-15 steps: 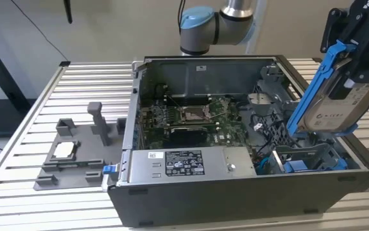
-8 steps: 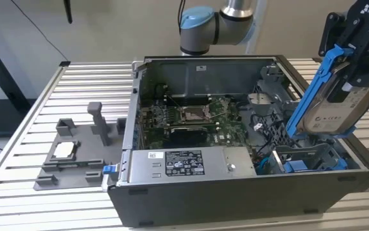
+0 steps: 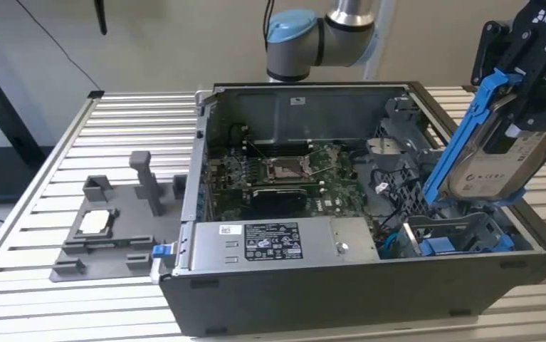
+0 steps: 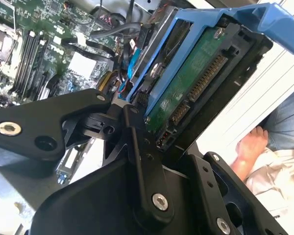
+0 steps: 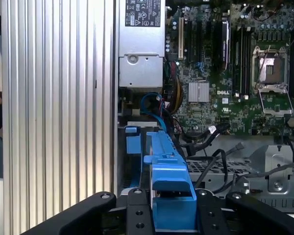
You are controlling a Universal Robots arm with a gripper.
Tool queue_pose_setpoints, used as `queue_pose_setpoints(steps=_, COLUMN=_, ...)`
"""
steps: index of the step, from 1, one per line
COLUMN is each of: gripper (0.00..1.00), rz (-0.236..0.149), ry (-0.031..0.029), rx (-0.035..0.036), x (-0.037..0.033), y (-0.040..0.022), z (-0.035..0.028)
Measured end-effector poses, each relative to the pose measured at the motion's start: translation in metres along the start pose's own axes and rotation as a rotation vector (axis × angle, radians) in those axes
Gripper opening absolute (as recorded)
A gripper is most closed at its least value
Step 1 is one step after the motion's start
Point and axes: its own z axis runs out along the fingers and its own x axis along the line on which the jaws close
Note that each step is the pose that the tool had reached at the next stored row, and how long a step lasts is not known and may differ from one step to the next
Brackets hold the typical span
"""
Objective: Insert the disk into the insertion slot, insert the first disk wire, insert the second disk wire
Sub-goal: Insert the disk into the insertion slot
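Blue frame [image 3: 455, 135]: plastic, clipped round the disk [image 3: 496, 160], which has a silver-grey metal body and a white label.
Disk position: on end and tilted, above the slot [image 3: 463, 226] at the case corner on the exterior view's right. Its lower end is just over the slot's grey walls; whether it has entered the mouth cannot be told.
Fingers: the gripper [image 3: 525, 107] is clenched on the upper part of the disk.
Handling: judged rigid and fairly heavy for its size. The bare circuit board [image 4: 191, 83] and connector edge look fragile. Hold by the frame sides, not the board; the smooth plastic may slip.
Slot: narrow bay with a blue part [image 3: 439, 246] inside.
Wires: a blue cable [image 5: 157, 117] lies beside the bay; the disk's connector looks bare.
Surroundings: the open case [image 3: 349, 299] sits on a slatted table [image 3: 25, 285]. The power supply box [image 3: 273, 242] is next to the slot, with the motherboard [image 3: 282, 171] beyond.
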Motion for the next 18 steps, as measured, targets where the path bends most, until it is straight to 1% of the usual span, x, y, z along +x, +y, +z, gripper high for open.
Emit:
queue_pose_setpoints(steps=12, gripper=0.32, rz=-0.001, ry=0.0001, rx=0.0, x=0.0037, y=-0.0001, z=0.0027)
queue_pose_setpoints(steps=18, gripper=0.32, rz=-0.001, ry=0.0, rx=0.0, x=0.0063, y=-0.0004, z=0.0072)
